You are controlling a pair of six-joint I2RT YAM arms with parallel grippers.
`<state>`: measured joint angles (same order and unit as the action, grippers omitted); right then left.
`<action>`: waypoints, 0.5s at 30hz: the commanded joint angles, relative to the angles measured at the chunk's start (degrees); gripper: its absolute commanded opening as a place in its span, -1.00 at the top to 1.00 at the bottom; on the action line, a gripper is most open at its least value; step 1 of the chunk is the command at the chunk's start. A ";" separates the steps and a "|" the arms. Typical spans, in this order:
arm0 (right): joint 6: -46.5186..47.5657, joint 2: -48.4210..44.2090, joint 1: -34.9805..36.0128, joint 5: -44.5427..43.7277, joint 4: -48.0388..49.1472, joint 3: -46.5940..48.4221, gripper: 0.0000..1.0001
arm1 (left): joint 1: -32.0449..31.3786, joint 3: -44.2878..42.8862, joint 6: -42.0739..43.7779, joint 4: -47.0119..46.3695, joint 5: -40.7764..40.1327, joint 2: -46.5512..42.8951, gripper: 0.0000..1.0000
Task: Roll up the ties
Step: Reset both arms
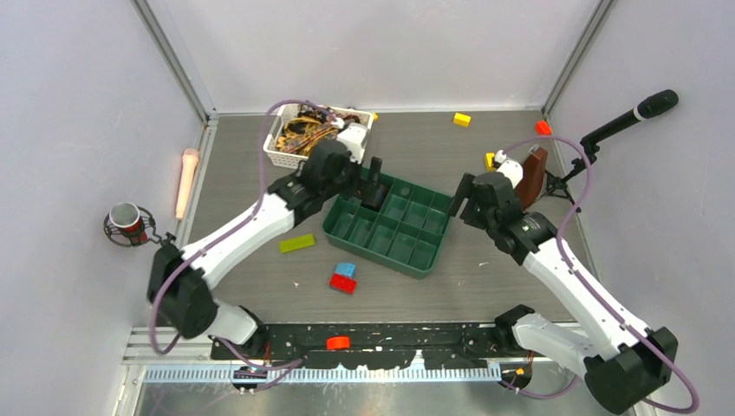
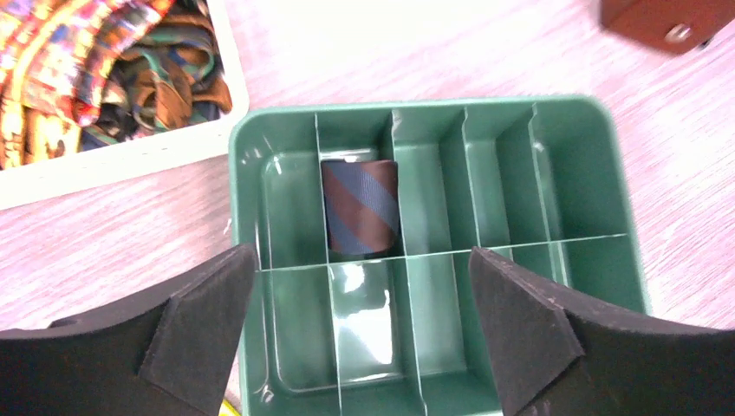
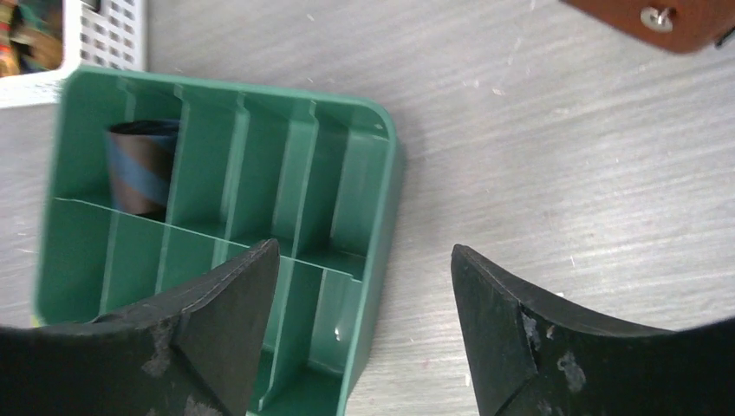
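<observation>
A rolled tie [image 2: 361, 208], striped brown and blue, stands in a far compartment of the green divided tray [image 2: 607, 173]. My left gripper [image 2: 362, 251] hangs open and empty above the tray, just on the near side of the roll. In the top view the left gripper [image 1: 374, 184] covers that corner of the tray [image 1: 416, 256]. More ties [image 2: 104, 69], patterned brown, gold and black, lie heaped in the white basket [image 2: 130, 156]. My right gripper [image 3: 364, 247] is open and empty over the tray's right edge [image 3: 381, 199]. The roll [image 3: 143, 169] also shows there.
The basket [image 1: 279, 147] stands at the back left, touching the tray's corner. A brown object [image 1: 533, 178] and a microphone [image 1: 628, 117] are at the right. Loose bricks lie about: green [image 1: 296, 243], blue on red [image 1: 344, 277], yellow [image 1: 462, 120], red [image 1: 543, 127]. A mug [image 1: 127, 224] sits at the left wall.
</observation>
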<state>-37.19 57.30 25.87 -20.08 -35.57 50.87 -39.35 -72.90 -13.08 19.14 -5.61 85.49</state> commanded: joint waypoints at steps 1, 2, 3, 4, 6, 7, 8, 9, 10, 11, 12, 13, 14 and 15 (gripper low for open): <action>3.58 -6.88 0.06 -0.88 8.13 -1.40 -0.63 | -0.11 10.16 -0.46 -18.19 -3.20 -10.66 -0.99; 3.91 -7.87 0.06 -1.53 10.15 -1.88 -0.66 | -0.11 12.61 -0.57 -19.73 -4.23 -12.98 -0.99; 4.03 -10.07 0.06 -1.80 11.39 -3.20 -0.75 | -0.15 14.94 -0.89 -21.79 -4.88 -15.19 -0.99; 4.51 -11.14 0.04 -2.33 14.58 -4.05 -0.88 | -0.15 17.05 -1.16 -23.41 -5.36 -17.40 -0.99; 5.72 -16.07 0.04 -2.09 20.50 -9.09 -0.98 | -0.12 20.65 -1.62 -25.35 -6.49 -21.26 -0.99; 5.94 -17.30 0.05 -2.08 22.46 -10.51 -0.98 | -0.15 22.17 -2.05 -25.71 -7.45 -23.04 -0.99; 6.15 -19.77 0.06 -2.21 26.84 -13.67 -0.99 | -0.14 23.70 -2.70 -25.70 -9.17 -25.07 -0.99; 6.33 -20.95 0.06 -2.27 29.14 -15.26 -0.99 | -0.11 24.64 -3.15 -25.35 -10.00 -26.50 -0.99; 6.95 -22.99 0.02 -2.39 32.87 -17.87 -0.99 | -0.11 25.60 -4.13 -24.97 -11.84 -27.74 -0.99; 7.26 -23.88 0.05 -2.70 34.09 -18.99 -0.99 | -0.11 26.65 -4.70 -24.71 -12.91 -28.80 -0.99; 7.84 -25.10 0.05 -2.87 36.67 -20.51 -0.99 | -0.11 27.69 -5.05 -24.60 -13.68 -29.80 -0.99; 8.06 -25.42 0.06 -3.33 37.22 -20.97 -0.99 | -0.11 28.98 -5.26 -24.59 -14.39 -30.87 -0.99; 8.40 -25.69 0.06 -3.58 37.35 -21.27 -0.99 | -0.11 30.29 -5.80 -24.71 -15.27 -31.97 -0.99; 8.46 -25.67 0.02 -4.10 36.72 -21.22 -0.99 | -0.13 31.55 -6.15 -24.94 -15.92 -33.00 -0.99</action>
<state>-31.18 32.60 25.87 -21.65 -8.40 30.17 -39.38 -44.97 -16.60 -1.34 -15.75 56.31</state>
